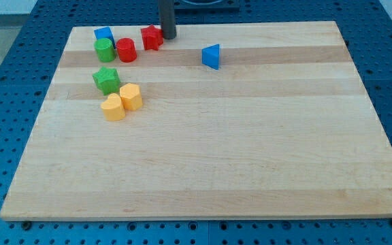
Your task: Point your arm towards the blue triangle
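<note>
The blue triangle point(211, 56) sits alone on the wooden board point(250, 156), right of centre near the view's top. My tip point(169, 37) rests at the board's top edge, touching or just beside the right side of a red star-shaped block point(152, 37). The tip is to the left of and slightly above the blue triangle, about a block's width and a half away from it.
A cluster lies at the view's upper left: a blue block point(103, 34), a green cylinder point(104, 50), a red cylinder point(126, 50), a green star-shaped block point(106, 79), and two yellow blocks point(131, 96) point(113, 107). Blue pegboard point(19, 82) surrounds the board.
</note>
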